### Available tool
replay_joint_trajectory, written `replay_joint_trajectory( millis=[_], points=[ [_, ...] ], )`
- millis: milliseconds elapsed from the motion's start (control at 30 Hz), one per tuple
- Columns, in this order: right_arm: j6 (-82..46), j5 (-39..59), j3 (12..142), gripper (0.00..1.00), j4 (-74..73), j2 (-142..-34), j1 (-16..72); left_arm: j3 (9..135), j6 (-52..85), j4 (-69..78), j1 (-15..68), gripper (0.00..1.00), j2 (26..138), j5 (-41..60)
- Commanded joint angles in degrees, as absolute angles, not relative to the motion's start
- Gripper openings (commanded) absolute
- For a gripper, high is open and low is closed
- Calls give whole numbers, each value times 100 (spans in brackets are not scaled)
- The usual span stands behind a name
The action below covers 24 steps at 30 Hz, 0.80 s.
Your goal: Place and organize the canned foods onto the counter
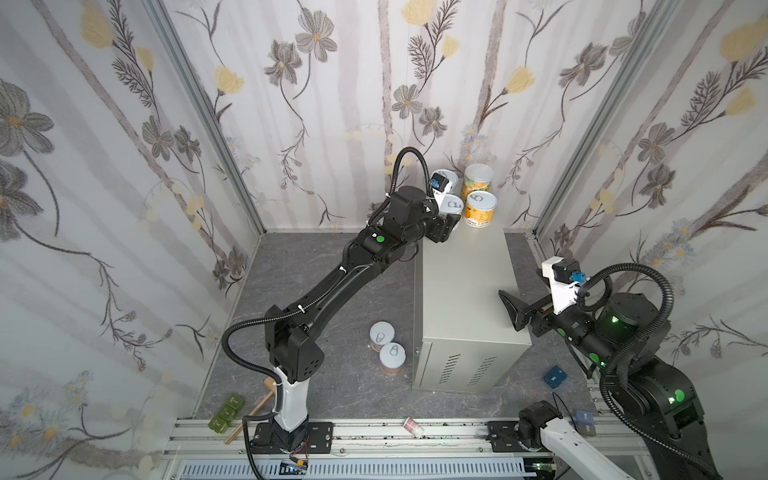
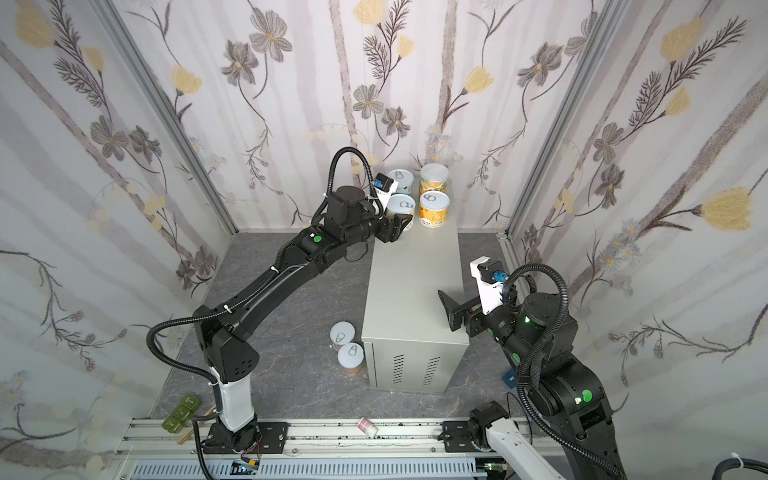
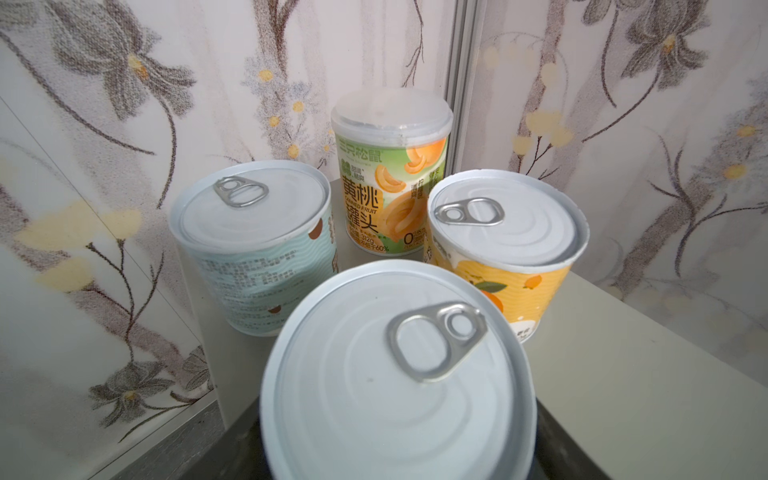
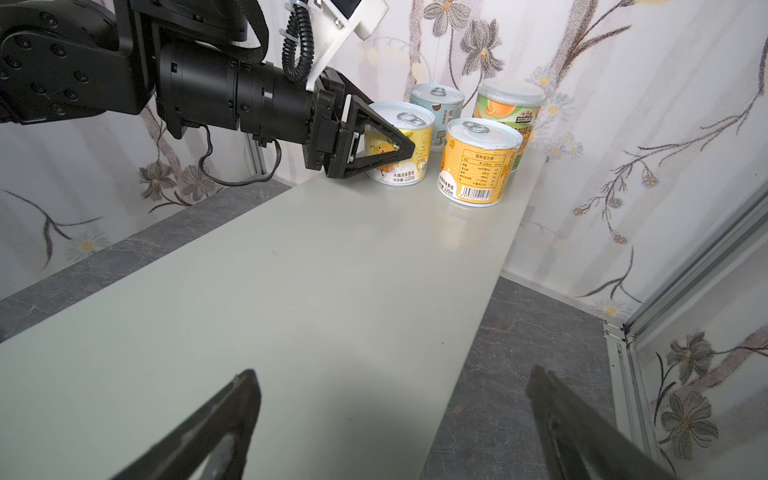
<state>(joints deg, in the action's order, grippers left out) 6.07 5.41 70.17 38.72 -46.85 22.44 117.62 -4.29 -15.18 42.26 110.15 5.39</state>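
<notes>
Counter (image 1: 465, 282): a big grey cabinet, its flat top mostly bare, with four cans bunched at its far end.

The left arm reached in over the counter's far left corner. The left gripper (image 4: 401, 139) had its jaws closed on a yellow can (image 3: 374, 395), one finger on each side of the label. The can's base looked to be down on the counter top, though I could not be sure. It stood just beside the orange can (image 3: 507, 257). The pale blue can (image 3: 249, 249) and the taller green-and-peach can (image 3: 390, 166) were behind, at the counter's far edge.

My reading: the fourth can was being placed, and release was due. The next move called for opening the jaws and backing off without nudging the close neighbours.

The right gripper (image 1: 514, 311) hung at the counter's near right edge, jaws wide and empty.

Two cans (image 1: 382, 332) stood upright on the floor close to the counter's near left side, not yet fetched. The cabinet wall looked likely to crowd a finger there.

Green blocks (image 1: 226, 409) and a blue block (image 1: 555, 376) lay on the floor off the counter's near end, in nobody's way.
</notes>
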Motion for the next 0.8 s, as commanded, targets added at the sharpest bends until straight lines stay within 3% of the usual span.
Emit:
replay_joint_trajectory(
  millis=[0, 367, 567, 767],
  points=[
    [682, 518, 6986, 100, 3754, -4697, 2241, 11770, -408, -2025, 4210, 71, 11100, 544],
    [652, 553, 6975, 100, 3729, -4705, 2241, 11892, -462, -2099, 4151, 75, 11225, 533],
    [633, 571, 6975, 100, 3728, -4694, 2239, 11832, -415, -2101, 4148, 97, 11084, 597],
    [632, 578, 6954, 100, 3711, -4685, 2241, 11199, -316, -1873, 4153, 100, 10602, 598]
  ],
)
